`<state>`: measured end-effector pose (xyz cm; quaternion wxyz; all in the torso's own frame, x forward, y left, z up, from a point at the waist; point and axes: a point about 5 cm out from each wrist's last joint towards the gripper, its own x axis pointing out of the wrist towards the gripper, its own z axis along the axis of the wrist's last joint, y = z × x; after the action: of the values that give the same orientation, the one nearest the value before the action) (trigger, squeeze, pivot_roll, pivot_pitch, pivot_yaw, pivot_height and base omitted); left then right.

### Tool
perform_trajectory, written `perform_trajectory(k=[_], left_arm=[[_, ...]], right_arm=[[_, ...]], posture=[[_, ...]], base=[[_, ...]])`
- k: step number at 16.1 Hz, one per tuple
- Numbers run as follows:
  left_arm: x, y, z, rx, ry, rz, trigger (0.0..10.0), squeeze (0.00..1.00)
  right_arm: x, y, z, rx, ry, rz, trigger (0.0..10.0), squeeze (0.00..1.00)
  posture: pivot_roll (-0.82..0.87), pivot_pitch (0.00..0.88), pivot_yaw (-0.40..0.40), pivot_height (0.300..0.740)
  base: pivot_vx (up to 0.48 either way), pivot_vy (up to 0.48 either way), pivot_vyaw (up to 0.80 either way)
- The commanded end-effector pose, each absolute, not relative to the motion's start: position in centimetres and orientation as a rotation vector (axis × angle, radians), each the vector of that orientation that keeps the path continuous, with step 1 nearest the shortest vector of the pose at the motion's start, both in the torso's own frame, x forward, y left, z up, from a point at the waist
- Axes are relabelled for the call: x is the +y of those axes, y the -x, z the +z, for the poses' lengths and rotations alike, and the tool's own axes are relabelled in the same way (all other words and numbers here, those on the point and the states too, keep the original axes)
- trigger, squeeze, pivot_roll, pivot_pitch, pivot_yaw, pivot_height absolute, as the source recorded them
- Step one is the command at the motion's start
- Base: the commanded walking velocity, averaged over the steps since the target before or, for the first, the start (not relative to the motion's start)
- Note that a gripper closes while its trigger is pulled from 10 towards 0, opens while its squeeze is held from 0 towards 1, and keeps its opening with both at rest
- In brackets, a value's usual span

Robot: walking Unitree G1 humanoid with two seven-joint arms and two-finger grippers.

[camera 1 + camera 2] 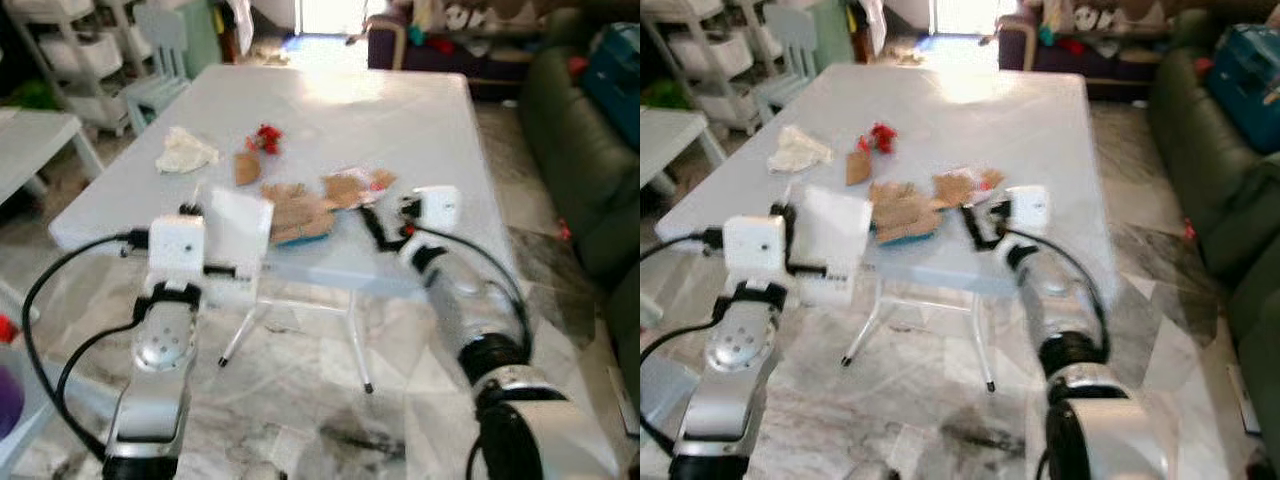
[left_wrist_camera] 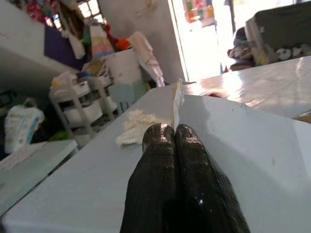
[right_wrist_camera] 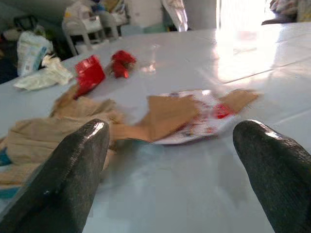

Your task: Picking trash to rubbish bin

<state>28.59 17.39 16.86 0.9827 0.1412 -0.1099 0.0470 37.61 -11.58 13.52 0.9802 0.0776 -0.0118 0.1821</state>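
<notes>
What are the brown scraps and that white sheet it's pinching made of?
Brown scraps: likely cardboard or kraft paper, matte, with torn, crumpled edges. White sheet in the left gripper: probably thin card or plastic; flat, smooth, slightly glossy. Hard to tell which.

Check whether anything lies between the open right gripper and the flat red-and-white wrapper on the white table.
A flat brown piece does. The right gripper hovers open over bare white table, and the flat red-and-white wrapper lies straight ahead between its fingertips. The crumpled brown paper sits off to one side; the flat brown piece overlaps the wrapper's left part, in the approach.
</notes>
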Motion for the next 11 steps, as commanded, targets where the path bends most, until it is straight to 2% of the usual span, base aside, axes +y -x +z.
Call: perform_trajectory(k=[1,11], left_arm=[[18.0,-28.56,16.79,-0.214,-0.296,0.116,10.0,0.0],[17.54,-28.35,16.95,-0.231,-0.332,0.079,10.0,0.0]], right_arm=[[-10.5,-37.65,13.88,-0.031,-0.166,0.389,10.0,1.0],[-10.61,-37.52,13.62,-0.02,-0.159,0.382,10.0,1.0]], posture=[[0.13,0.071,-0.008,0.74],[0.12,0.084,-0.011,0.74]], base=[[0.0,0.409,0.0],[0.0,0.0,0.0]])
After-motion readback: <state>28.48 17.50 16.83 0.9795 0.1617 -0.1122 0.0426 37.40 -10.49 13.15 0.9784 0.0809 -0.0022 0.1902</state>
